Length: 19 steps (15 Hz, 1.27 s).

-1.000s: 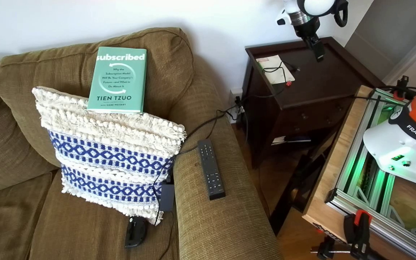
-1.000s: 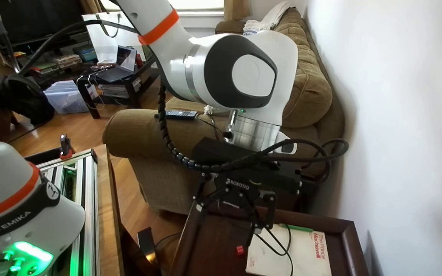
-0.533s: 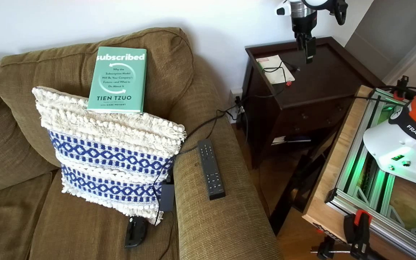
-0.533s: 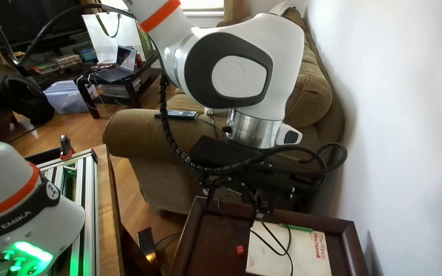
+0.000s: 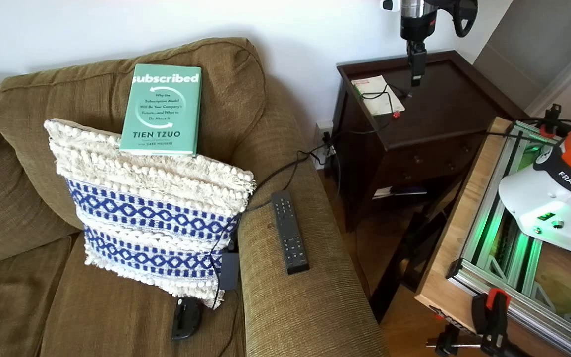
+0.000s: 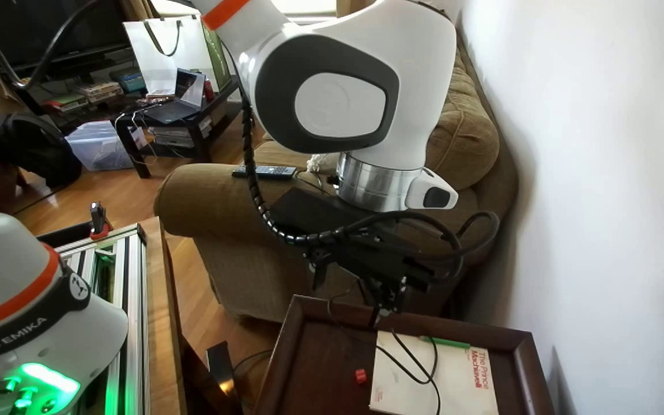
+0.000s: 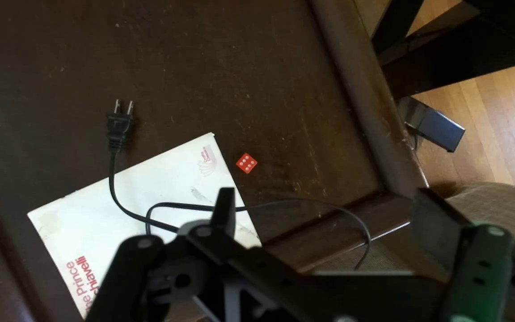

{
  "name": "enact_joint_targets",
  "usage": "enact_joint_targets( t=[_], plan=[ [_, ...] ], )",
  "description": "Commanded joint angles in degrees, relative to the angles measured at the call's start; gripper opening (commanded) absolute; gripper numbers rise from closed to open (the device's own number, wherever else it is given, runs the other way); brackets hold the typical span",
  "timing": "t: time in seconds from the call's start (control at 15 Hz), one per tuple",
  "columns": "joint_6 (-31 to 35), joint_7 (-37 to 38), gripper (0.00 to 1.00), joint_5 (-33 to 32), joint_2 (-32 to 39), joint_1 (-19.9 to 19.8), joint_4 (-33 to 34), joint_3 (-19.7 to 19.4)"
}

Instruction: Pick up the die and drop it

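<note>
In the last second we have carried the hand (image 7: pixel 324 201) toward the couch (image 6: pixel 231 239) and straightened it: in an exterior view it now hangs nearly upright, where before it leaned. Its fingers (image 7: pixel 225 210) stand well apart, holding nothing, up near the couch end of the surface (image 7: pixel 239 67). The die (image 7: pixel 246 163) has not moved. It lies on that surface, six dots up, just beside the white book (image 7: pixel 101 223) without touching it, and apart from the cord (image 7: pixel 186 205).

For the task, we take this as lining up: the pick has not begun, and the drop is further off. The upright pose should suit a straight descent, but in the wrist view the die sits outside the gap between the fingers, so we probably need to shift until it lies between them before lowering. We would also mind the book: a finger landing on it could keep the hand from getting low enough.
</note>
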Motion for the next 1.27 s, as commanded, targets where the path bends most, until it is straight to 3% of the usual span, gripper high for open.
enact_joint_targets(
  t=[0.0, 0.4, 0.67, 0.73, 1.2],
  plan=[
    [-2.0, 5.2, 1.0, 1.1, -4.1, 0.8, -2.3, -1.6],
    [-5.6, 7.2, 1.0, 6.6, -9.5, 1.2, -4.2, -2.1],
    [-7.2, 11.4, 1.0, 6.6, -13.2, 1.5, -6.3, -2.6],
    [-6.7, 10.0, 1.0, 5.3, -9.6, 1.7, -3.4, -2.6],
    [-6.7, 10.1, 1.0, 5.2, -9.8, 2.0, -3.5, -2.7]
  ],
)
